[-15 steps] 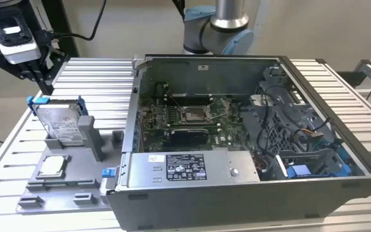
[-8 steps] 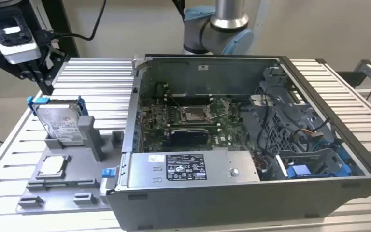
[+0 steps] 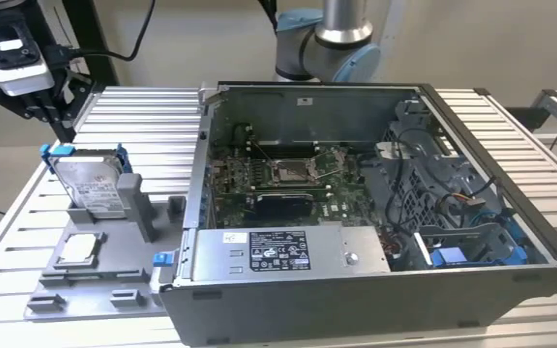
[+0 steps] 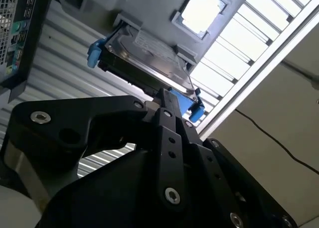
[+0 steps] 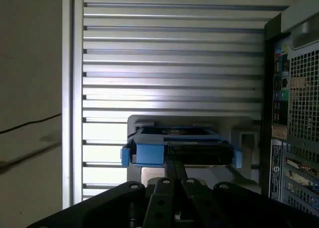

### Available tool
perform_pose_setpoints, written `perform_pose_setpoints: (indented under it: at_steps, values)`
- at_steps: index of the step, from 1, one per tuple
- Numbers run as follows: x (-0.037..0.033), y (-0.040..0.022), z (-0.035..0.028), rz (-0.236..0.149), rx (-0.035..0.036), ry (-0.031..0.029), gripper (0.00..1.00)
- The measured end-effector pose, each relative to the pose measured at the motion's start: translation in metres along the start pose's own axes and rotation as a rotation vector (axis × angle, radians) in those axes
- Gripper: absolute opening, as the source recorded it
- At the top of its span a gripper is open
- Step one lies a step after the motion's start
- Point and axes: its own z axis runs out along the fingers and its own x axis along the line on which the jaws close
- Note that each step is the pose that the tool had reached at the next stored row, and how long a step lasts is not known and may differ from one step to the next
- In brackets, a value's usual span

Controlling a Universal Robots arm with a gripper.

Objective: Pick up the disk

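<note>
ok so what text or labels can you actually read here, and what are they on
Label on the disk: printed, too small to read.
Black label on the silver box: too small to read.
White sticker beside it: blurred.
Stickers on the computer case, first wrist view: unreadable.
Nothing legible enough to quote.

The flat silver-grey metal disk [image 3: 85,174] wears a white printed label [image 3: 99,196] and a blue plastic bracket [image 3: 58,151]. The ribbed aluminium table [image 3: 133,109] is silver with parallel stripes. The tool [image 4: 167,97] is matte black.
</note>
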Motion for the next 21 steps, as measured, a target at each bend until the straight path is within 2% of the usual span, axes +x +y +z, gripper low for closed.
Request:
perform_pose_setpoints:
  at_steps: [5,9,21]
  values:
    - [0.0097,0.0000,-0.0001,0.000,0.0001,0.0001,0.00]
    - [0.0118,0.0000,-0.0001,-0.002,0.0000,0.0001,0.00]
    - [0.0123,0.0001,-0.0001,-0.211,-0.0021,0.0082,0.00]
